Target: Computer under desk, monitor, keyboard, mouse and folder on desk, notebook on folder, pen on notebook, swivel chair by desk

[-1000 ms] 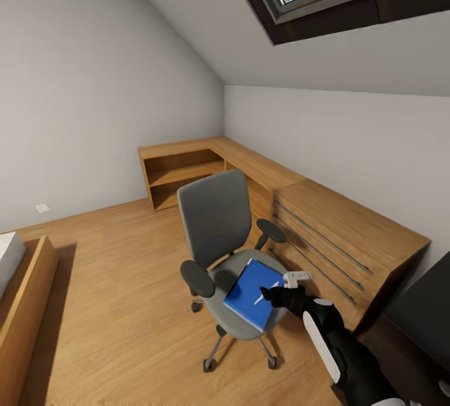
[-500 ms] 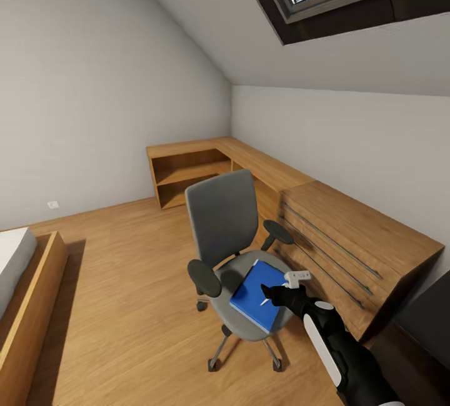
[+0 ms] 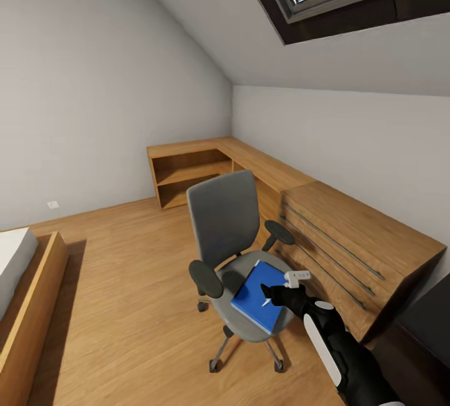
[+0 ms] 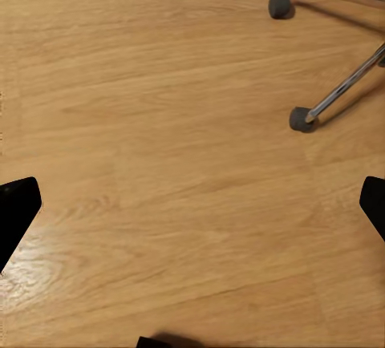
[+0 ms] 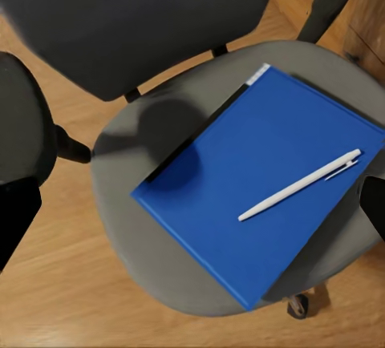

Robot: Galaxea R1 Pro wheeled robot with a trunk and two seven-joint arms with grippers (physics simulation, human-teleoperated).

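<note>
Head view: we see the swivel chair (image 3: 234, 256) standing on the wood floor (image 3: 125, 281), just beside the low light-wood dresser (image 3: 350, 243). The blue folder (image 3: 259, 294) lies flat on the chair's grey seat, and the white pen (image 3: 267, 299) lies on the folder, toward the edge nearer the dresser. Our right hand (image 3: 275, 297) hovers over that same side of the seat, above the folder; whether it touches anything we cannot tell. In the right wrist view the chair's backrest and one black armrest frame the seat, the folder (image 5: 261, 184) sits askew on it, and the pen (image 5: 301, 185) rests slantwise across the blue cover. The two dark fingertips at the picture's edges stand wide apart, so the right hand is spread with nothing in it. In the left wrist view the left hand (image 4: 192, 208) is likewise spread, over bare floor beside two chrome legs and casters of the chair (image 4: 337, 95).
</note>
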